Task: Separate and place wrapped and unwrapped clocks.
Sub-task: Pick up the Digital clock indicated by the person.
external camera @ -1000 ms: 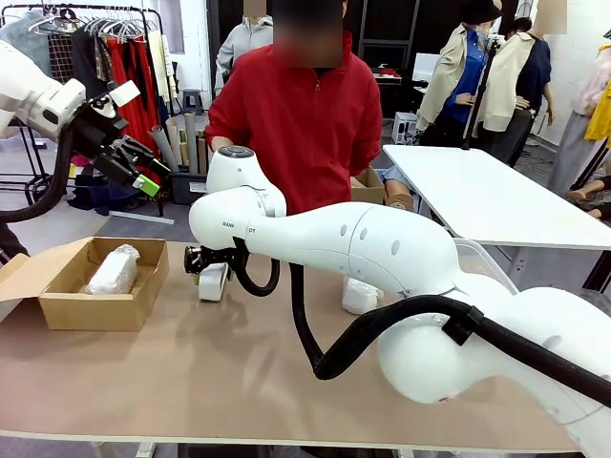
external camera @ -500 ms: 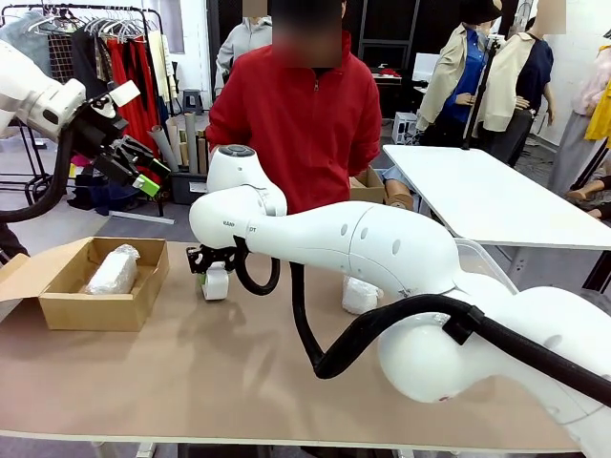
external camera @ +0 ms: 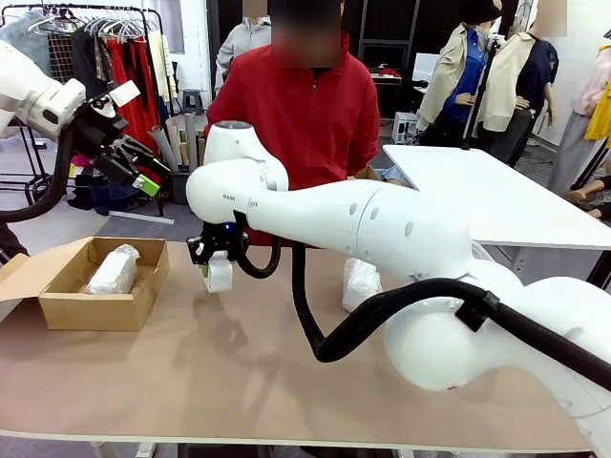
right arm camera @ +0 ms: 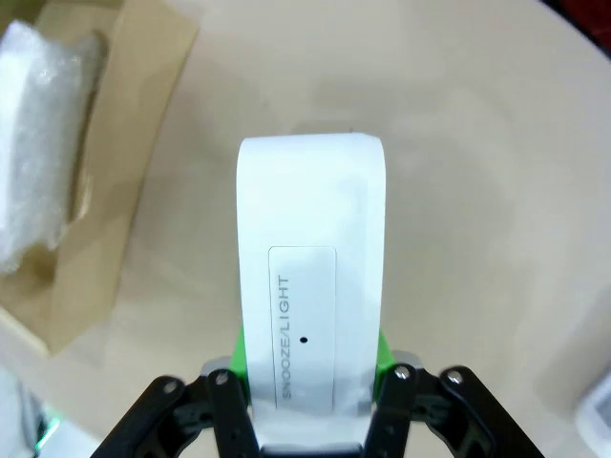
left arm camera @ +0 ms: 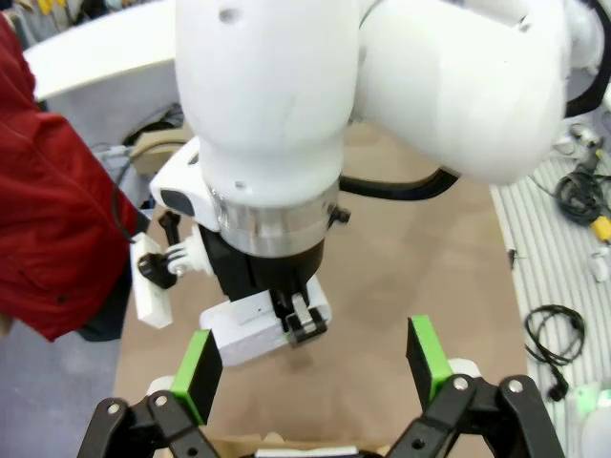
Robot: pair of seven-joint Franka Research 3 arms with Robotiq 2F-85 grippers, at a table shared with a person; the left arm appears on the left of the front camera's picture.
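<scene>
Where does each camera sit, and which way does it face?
Front: between the arms, facing across the brown table to the person in red; both arms show.
Left wrist: above the open left gripper, looking down at the right gripper.
Right wrist: looking down its shut gripper at the bare white rounded clock.
Shared: the clock; front and right wrist, also the brown cardboard box.

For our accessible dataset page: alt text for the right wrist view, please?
The right gripper is shut on the bare white clock, its SNOOZE/LIGHT bar facing the camera, above the brown table. At upper left, a bubble-wrap bundle lies in the open cardboard box.
</scene>
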